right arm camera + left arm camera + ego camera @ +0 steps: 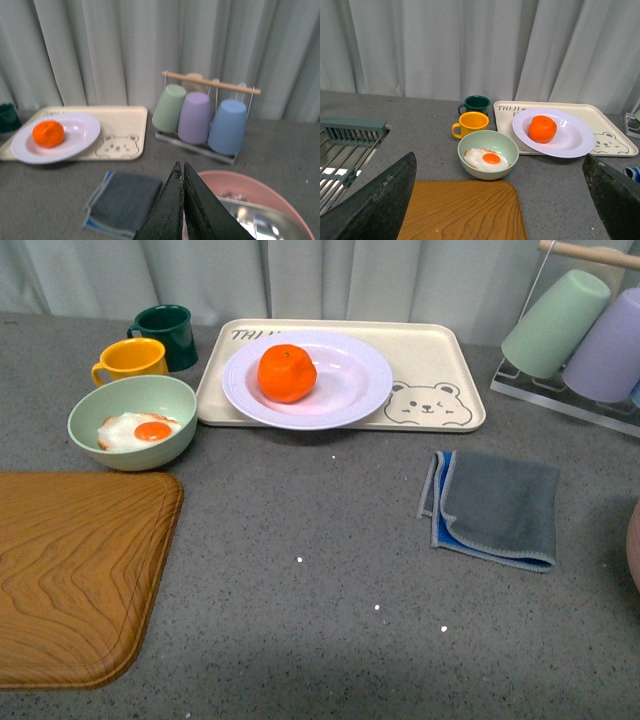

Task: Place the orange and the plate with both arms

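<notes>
Orange (pixel 287 373) resting inside plate (pixel 308 379), left of the plate's centre; plate lying on cream bear tray (pixel 440 360) at the far side of the counter (pixel 330 580), its near rim overhanging the tray edge. Left gripper (pixel 500 200) — fingers (pixel 380 200) spread wide, holding nothing, well back from the plate. Right gripper (pixel 183 205) — fingers (pixel 172 210) pressed together, empty, above a pink basin (pixel 260 192) and well apart from the plate. Judged state: fruit and plate appear set down, both arms clear. For a clean finish — keep both arms high and away from green bowl (pixel 133 420), mugs and folded grey cloth (pixel 495 505); avoid nudging the overhanging rim.
</notes>
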{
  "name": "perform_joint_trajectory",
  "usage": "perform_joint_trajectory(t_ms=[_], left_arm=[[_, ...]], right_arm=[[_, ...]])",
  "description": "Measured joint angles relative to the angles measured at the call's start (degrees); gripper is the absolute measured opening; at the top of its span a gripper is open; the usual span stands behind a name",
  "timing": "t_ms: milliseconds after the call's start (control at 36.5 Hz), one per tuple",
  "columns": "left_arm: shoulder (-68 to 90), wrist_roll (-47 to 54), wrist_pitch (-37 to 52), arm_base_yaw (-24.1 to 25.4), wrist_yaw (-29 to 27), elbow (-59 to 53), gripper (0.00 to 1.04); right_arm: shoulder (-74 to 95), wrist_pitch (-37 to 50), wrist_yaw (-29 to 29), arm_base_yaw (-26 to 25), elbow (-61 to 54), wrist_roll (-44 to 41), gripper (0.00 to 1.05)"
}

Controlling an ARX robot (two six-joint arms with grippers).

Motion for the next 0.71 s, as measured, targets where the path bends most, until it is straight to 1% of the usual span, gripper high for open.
perform_joint_trajectory(t_ms=[55, 274, 301, 329, 411, 466, 685, 712], left_arm=[[0.0, 0.0, 0.0, 0.0, -0.04, 0.0, 0.98], [0.0, 0.0, -0.02, 0.0, -0.02, 0.0, 0.98], [0.0, 0.0, -0.02, 0.0, 0.0, 0.0, 0.98], [0.0, 0.0, -0.02, 0.0, -0.02, 0.0, 0.98], [0.0, 0.0, -0.02, 0.0, -0.02, 0.0, 0.98], [0.0, 0.0, -0.02, 0.0, -0.02, 0.0, 0.98], [0.0, 0.0, -0.02, 0.0, -0.02, 0.0, 0.98], [0.0, 0.0, -0.02, 0.0, -0.02, 0.0, 0.98]], right_arm=[[-2.62, -2.95, -0.13, 0.0, -0.02, 0.0, 0.01], [-4.74, -3.48, -0.15, 0.0, -0.02, -0.02, 0.01], [-4.74, -3.5, -0.15, 0.0, -0.02, -0.04, 0.04], [-4.74, -3.5, -0.15, 0.0, -0.02, -0.07, 0.09], [-4.79, -3.5, -0.15, 0.0, -0.02, -0.04, 0.2], [-4.79, -3.5, -0.15, 0.0, -0.02, -0.04, 0.3], [-4.79, -3.5, -0.15, 0.0, -0.02, -0.04, 0.61], [-4.81, -3.5, -0.15, 0.0, -0.02, -0.07, 0.66]])
